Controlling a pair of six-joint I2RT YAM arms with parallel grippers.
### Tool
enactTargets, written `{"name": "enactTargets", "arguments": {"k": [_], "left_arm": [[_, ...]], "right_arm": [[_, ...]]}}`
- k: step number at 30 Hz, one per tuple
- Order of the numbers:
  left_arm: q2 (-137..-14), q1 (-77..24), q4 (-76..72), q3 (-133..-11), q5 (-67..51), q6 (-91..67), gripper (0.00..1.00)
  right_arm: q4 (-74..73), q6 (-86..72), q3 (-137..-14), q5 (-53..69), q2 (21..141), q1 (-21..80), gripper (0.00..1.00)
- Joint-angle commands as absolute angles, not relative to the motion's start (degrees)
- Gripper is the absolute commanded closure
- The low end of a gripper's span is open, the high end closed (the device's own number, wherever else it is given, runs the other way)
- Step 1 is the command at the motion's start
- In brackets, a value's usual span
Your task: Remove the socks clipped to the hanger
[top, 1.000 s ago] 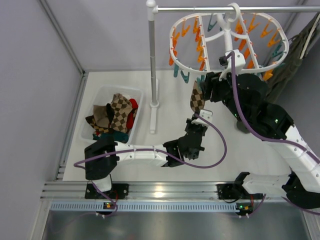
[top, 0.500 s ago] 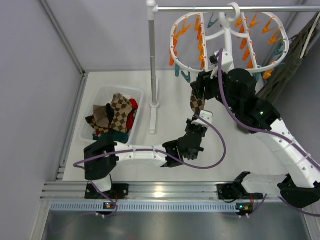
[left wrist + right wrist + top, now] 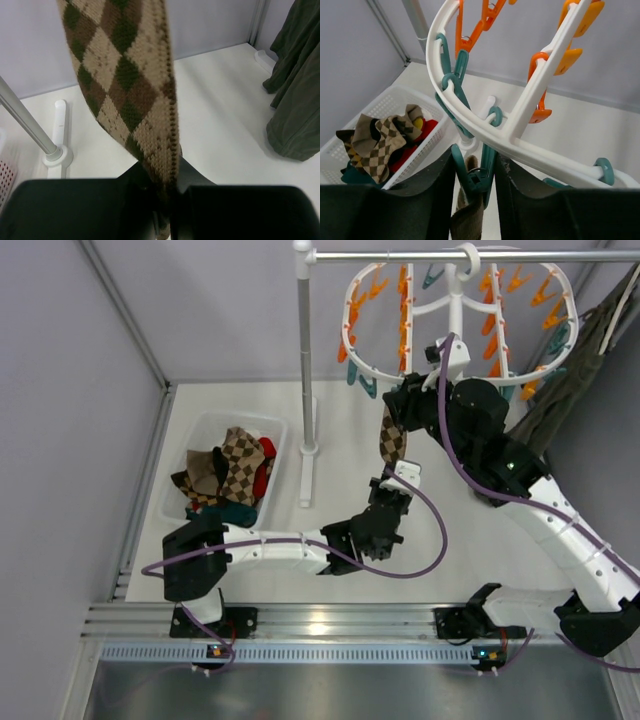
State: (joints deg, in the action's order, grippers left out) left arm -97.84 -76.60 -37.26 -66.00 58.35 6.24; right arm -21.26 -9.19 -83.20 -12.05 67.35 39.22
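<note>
Argyle sock [image 3: 393, 440] hangs straight down from the near rim of the hanger [image 3: 520, 145], its top pinched in a teal clip [image 3: 472, 175] and its lower end caught in my left claw [image 3: 167, 200], which is clamped tight on the knit. My right claw [image 3: 475, 180] stands narrow around that teal clip, one finger against each of its levers, so I judge it is set to squeeze the clip apart. I expect the sock to be light, soft and stretchy. It will give before it comes free, and a hard tug could rock the hanging frame or strain the fabric while the clip is biting. The low hold on the sock looks right to me, with the other claw on the clip's levers rather than on the cloth. I see no other sock on the hanger in the overhead view, only bare orange and teal clips. To the left on the worktop [image 3: 340, 440] sits a white basket [image 3: 205, 422] holding a loose heap of socks [image 3: 235, 470], argyle and plain brown, with something red and something teal among them. It stands well apart from the hanger, and there is room in it for this one.
</note>
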Motion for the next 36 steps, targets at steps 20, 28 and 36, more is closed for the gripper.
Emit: {"name": "enactTargets", "arguments": {"k": [20, 28, 36], "left_arm": [[-83.77, -74.62, -39.64, -46.59, 62.22, -5.53, 1.0], [-68.13, -65.92, -8.6, -46.03, 63.97, -20.64, 1.0], [-57.14, -56.0, 12.82, -53.26, 64.0, -26.45, 1.0]], "right_arm": [[-13.45, -11.16, -81.39, -11.87, 65.75, 38.23, 0.59], [-14.24, -11.86, -76.38, -5.73, 60.21, 38.23, 0.01], [-18.18, -11.51, -71.11, 1.93, 50.98, 38.23, 0.01]]}}
